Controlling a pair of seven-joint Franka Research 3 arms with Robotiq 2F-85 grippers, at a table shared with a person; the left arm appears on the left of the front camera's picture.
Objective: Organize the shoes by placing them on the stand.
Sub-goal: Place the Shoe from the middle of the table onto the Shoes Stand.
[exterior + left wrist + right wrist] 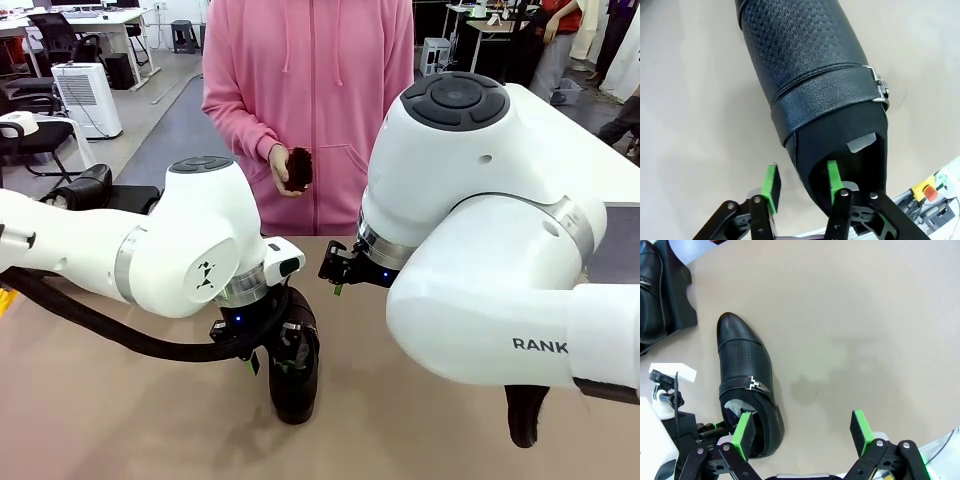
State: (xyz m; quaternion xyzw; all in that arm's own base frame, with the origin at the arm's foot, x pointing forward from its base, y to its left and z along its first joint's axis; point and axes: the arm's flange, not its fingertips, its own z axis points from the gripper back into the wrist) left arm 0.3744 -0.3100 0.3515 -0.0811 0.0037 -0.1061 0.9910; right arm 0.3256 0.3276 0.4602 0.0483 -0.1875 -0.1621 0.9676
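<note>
Basically, the shoe [810, 75] lies on the tan table [100, 410], just in front of the person's pink hoodie [310, 90]: stiff, glossy leather, likely slippery, moderately light. Best hold looks like the heel collar, where the left gripper [802, 185] straddles the wall, one pad inside, not yet clamped. The right gripper [802, 432] is spread, empty. Office room beyond.

My front camera looks across the table [120, 420] toward a person [310, 110], arms crowding the foreground. My left wrist camera stares down, very close, at one shoe [815, 85]; my right wrist camera, higher, shares that shoe at frame left.
</note>
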